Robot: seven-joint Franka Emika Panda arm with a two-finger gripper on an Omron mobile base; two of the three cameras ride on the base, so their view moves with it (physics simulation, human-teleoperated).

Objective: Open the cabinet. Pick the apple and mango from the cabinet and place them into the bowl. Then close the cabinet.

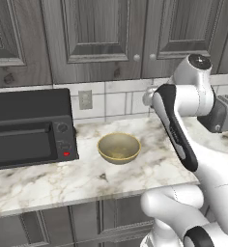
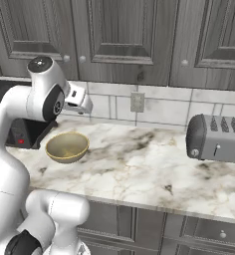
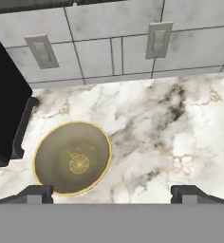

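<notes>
The cabinet hangs above the counter with both dark grey doors shut, their pale knobs side by side. The apple and the mango are hidden. The tan bowl stands empty on the marble counter, right of the black oven. My gripper is open and holds nothing. It hovers well above the counter and looks down, with the bowl below and just ahead, toward its left fingertip. In the right base view my hand sits up near the tiled wall, above the bowl.
A black microwave oven stands at the counter's left. A silver toaster stands at the right. Wall outlets sit in the tiled backsplash. Bare marble lies between bowl and toaster.
</notes>
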